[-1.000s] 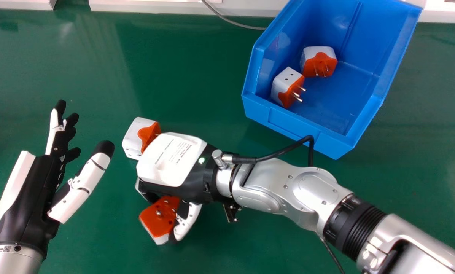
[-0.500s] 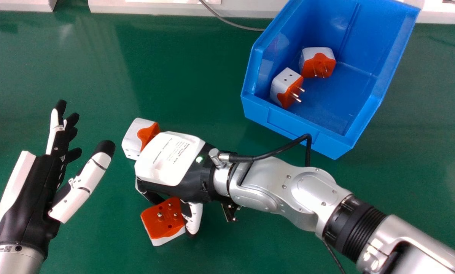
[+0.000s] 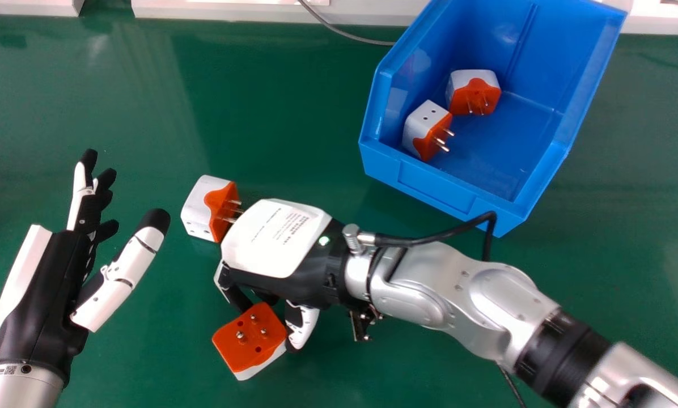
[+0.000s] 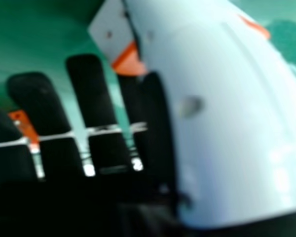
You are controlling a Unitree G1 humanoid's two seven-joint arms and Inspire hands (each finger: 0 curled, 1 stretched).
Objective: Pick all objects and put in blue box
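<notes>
On green table | right hand nearly closed by plug adapter; firm hold, cannot tell | probably light, stiff, little slippery; better pinch white sides

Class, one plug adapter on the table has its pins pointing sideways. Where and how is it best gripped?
Probably by the adapter's white body, from above, fingers and thumb across its far and near sides. Its pins point toward the head view's right, so that grip would span the boxy block and stay clear of them.
</notes>
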